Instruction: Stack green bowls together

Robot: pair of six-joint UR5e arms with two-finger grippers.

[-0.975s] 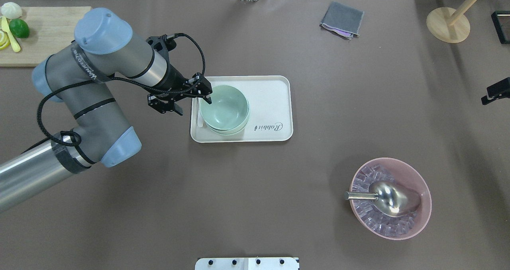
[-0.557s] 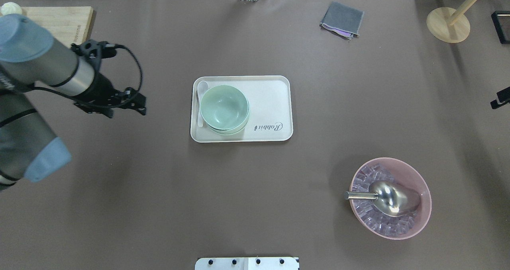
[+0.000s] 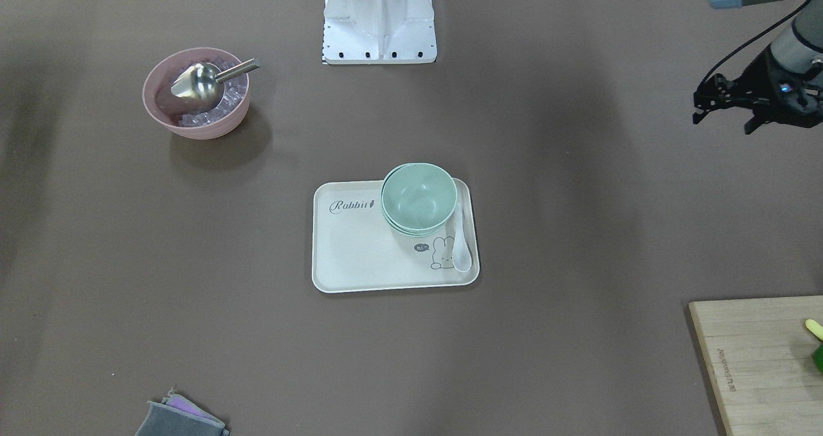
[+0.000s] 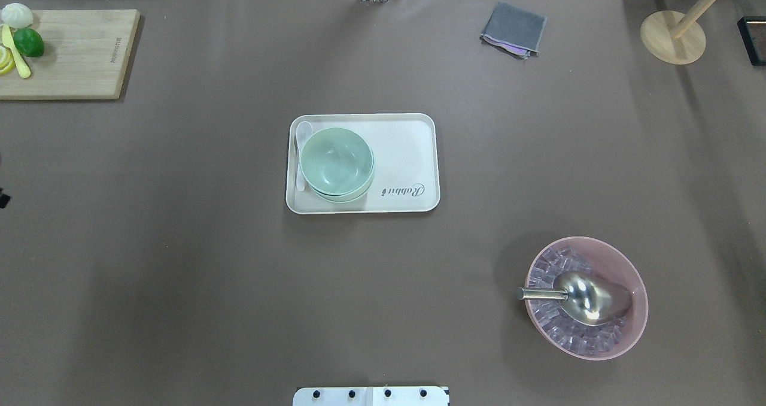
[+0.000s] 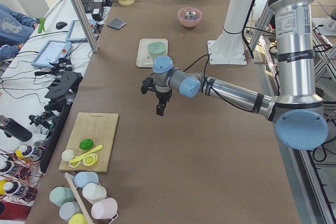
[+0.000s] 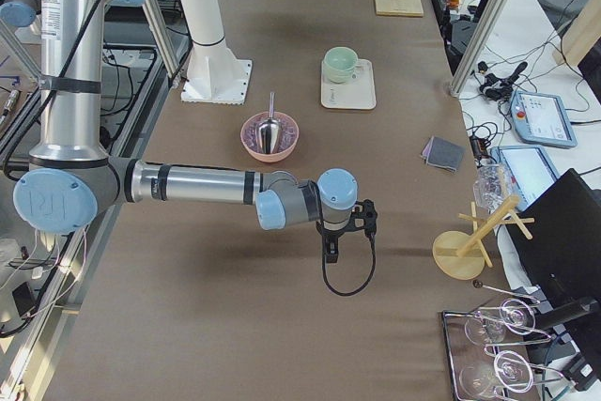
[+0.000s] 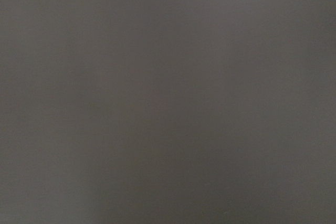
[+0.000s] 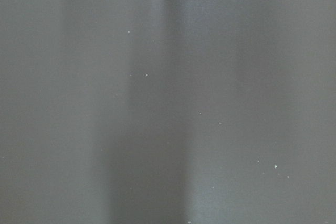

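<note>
Pale mint-green round plastic bowls [image 4: 337, 163] sit nested in one stack, rims of the lower ones showing under the top one. Stack stands on cream rectangular tray w/ "Rabbit" print [image 4: 407, 154], at the tray end toward robot's left. White plastic spoon [image 4: 304, 133] lies on tray just beside stack, btwn bowls & rim. Left gripper [image 3: 721, 125] hangs over bare brown table, well apart from tray; fingers spread, nothing btwn them. Right gripper [image 6: 331, 249] points down over table, fingers spread. Pink round bowl of ice cubes [image 4: 640, 286] w/ metal scoop [image 4: 589, 298] stands well apart from tray.
</note>
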